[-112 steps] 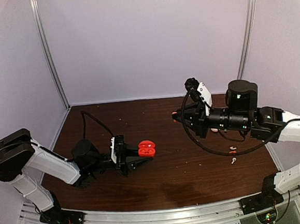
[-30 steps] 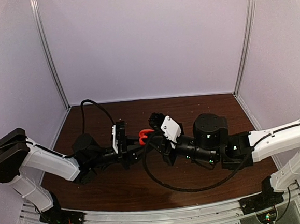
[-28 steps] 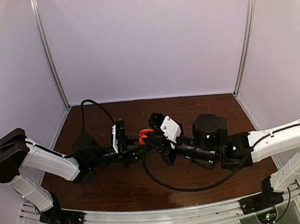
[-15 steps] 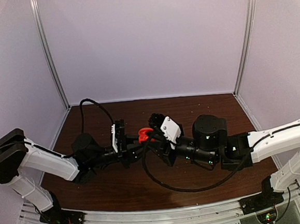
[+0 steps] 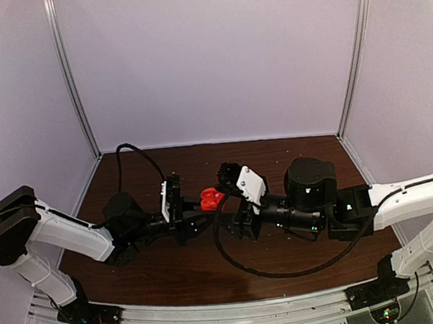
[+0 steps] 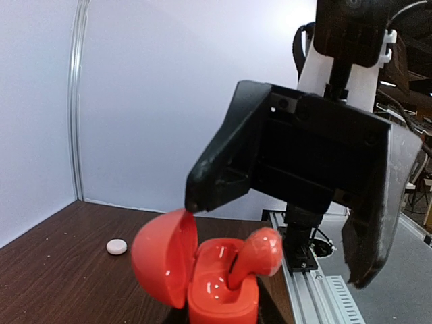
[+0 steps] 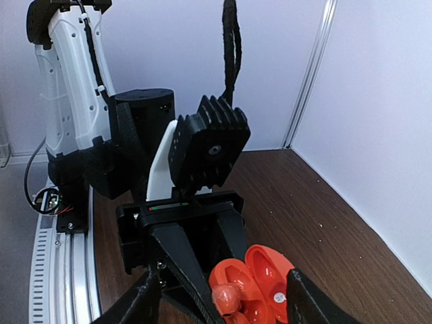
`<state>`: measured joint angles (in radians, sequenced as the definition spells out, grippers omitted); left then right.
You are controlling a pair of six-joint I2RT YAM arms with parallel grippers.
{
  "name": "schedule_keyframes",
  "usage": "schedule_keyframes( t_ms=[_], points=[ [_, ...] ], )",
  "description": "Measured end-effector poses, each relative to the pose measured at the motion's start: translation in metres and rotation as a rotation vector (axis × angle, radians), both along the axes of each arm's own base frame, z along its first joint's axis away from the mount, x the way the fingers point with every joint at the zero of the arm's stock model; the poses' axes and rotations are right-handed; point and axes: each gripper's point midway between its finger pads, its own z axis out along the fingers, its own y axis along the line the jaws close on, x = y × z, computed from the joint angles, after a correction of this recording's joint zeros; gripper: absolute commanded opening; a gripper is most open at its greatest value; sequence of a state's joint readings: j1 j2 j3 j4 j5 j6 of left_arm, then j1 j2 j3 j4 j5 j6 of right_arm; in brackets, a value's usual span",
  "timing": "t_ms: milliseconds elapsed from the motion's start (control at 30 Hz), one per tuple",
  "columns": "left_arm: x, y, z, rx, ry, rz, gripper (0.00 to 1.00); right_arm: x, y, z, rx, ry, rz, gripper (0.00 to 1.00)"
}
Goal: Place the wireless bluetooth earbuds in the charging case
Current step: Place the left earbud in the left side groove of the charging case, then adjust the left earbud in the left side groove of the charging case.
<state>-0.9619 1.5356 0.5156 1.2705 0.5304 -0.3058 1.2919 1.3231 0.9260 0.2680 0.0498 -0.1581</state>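
The left gripper is pinched tight on the base of the red charging case and holds it clear of the dark wooden table. The hinged lid is thrown open to one side. Held this way, the case's wells face up towards the other arm, which I take to be the reason for the grip: one arm acts as a fixture while the other loads.

The right gripper hangs directly over the case with its jaws spread wide and holds nothing. One finger's tip is just beside the lid's rim and the other is well out past the case. A red-orange earbud stands stem-down in one well, its bulb leaning out above the rim. It looks dropped in rather than pressed home, though the left wrist view is too oblique to say whether it is fully seated.

By count there is one case, one earbud in it, and one glossy well beside it that appears empty (so a second bud is probably still to come). No other earbud shows in any view. One small white round object lies on the table behind the case, too small to identify.
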Motion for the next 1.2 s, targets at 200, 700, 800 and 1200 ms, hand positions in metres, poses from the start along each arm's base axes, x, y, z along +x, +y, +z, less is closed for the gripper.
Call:
schedule_keyframes(
  t_ms=[200,700,800,1200],
  points=[
    [-0.009,-0.001,0.0,0.005,-0.012,-0.051,0.0,-0.013,-0.008,0.033,0.013,-0.023,0.062,0.67],
    [-0.034,-0.006,0.004,0.026,-0.052,-0.22,0.0,-0.023,-0.021,0.023,-0.187,-0.01,0.111,0.76],
    [-0.038,-0.007,0.002,0.037,-0.053,-0.252,0.0,-0.024,-0.023,0.014,-0.229,-0.001,0.116,0.78],
    [-0.046,-0.008,-0.002,0.06,-0.051,-0.31,0.0,-0.023,-0.022,-0.003,-0.301,0.005,0.12,0.81]
  ],
)
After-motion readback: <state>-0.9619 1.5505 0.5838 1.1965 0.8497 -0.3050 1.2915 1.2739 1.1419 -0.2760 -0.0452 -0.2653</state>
